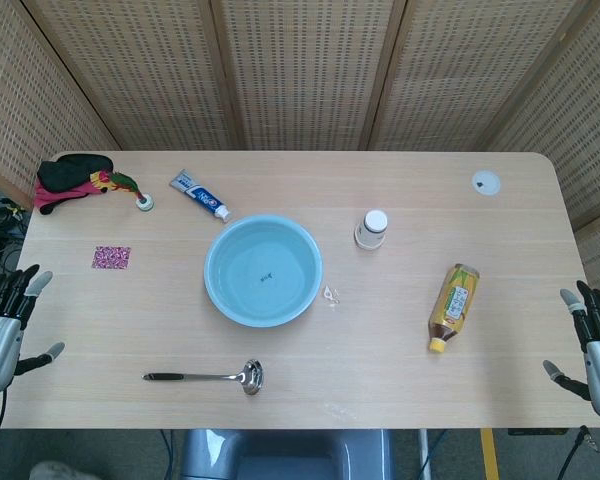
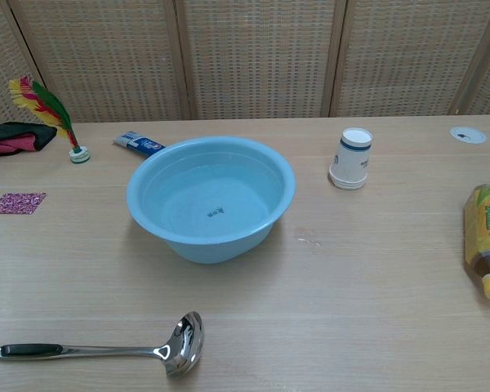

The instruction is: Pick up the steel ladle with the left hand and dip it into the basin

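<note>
steel ladle [image 1: 208, 376] lies flat on the table [image 1: 400, 330] near the front edge, bowl end pointing right, dark handle end pointing left. it sits in front of the light blue basin [image 1: 263, 270] with bare wood between them. basin is at mid table, upright, a small dark mark on its bottom.

left hand [image 1: 2, 325] hangs off the left edge of the table, fingers spread wide, holding nothing, well apart from the ladle. right hand [image 1: 598, 345] is past the right edge, fingers also apart and empty. neither hand shows in the chest view.

open wood runs from the left edge across to the ladle handle; only a small patterned square [image 1: 111, 258] lies further back on that side.

back left: dark and pink cloth [image 1: 65, 178] at the corner, a feathered shuttlecock [image 1: 130, 189] standing beside it, a toothpaste tube [image 1: 200, 194] lying behind the basin rim. right of the basin: an upside-down paper cup [image 1: 371, 229], and a yellow drink bottle [image 1: 453, 306] lying on its side with cap toward the front. a round port [image 1: 486, 182] is set in the back right corner.
</note>
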You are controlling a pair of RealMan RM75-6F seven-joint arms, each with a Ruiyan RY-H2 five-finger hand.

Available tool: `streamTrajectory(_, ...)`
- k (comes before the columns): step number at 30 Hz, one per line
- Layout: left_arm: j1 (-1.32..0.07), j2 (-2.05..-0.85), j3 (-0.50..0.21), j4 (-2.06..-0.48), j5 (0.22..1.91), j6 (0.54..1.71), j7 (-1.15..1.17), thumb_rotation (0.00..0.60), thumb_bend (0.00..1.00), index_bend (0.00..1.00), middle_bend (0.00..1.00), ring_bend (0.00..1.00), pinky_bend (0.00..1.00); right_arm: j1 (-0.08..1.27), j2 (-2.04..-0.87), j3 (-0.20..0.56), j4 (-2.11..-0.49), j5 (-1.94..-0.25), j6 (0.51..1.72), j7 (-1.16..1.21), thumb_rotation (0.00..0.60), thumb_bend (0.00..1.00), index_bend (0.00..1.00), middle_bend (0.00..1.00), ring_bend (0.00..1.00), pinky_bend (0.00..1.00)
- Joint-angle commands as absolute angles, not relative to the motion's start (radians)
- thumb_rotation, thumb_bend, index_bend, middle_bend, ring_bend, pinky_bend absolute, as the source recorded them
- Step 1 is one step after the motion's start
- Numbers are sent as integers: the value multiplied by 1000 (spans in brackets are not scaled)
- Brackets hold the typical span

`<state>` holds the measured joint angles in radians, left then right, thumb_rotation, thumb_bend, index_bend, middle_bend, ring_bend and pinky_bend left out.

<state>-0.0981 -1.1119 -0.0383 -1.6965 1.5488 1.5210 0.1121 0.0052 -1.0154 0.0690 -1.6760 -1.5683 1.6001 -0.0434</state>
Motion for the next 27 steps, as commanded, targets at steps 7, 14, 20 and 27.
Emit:
streamTrajectory(7, -98, -1116, -36, -1693, 1548, 1517, 121, 600, 0, 0, 0, 0, 0, 5, -1016, 70, -1677, -1563, 1598, -40, 600, 0, 0, 0, 0, 0)
streamTrajectory(14, -122, -1137, -10, -1701, 1555, 1449, 169, 600, 0, 78, 696, 635, 681, 7, -1016, 71, -1681, -1560, 1593, -37, 600, 0, 0, 0, 0, 0)
streamTrajectory(20, -176, -1224, 15, -1691, 1562, 1330, 305, 600, 0, 307, 865, 794, 919, 14, -1021, 71, -1680, -1556, 1579, -46, 600, 0, 0, 0, 0, 0)
streamTrajectory(27, -237, -1328, 20, -1739, 1458, 1167, 479, 600, 86, 406, 899, 827, 955, 21, -1025, 75, -1676, -1539, 1562, -50, 600, 0, 0, 0, 0, 0)
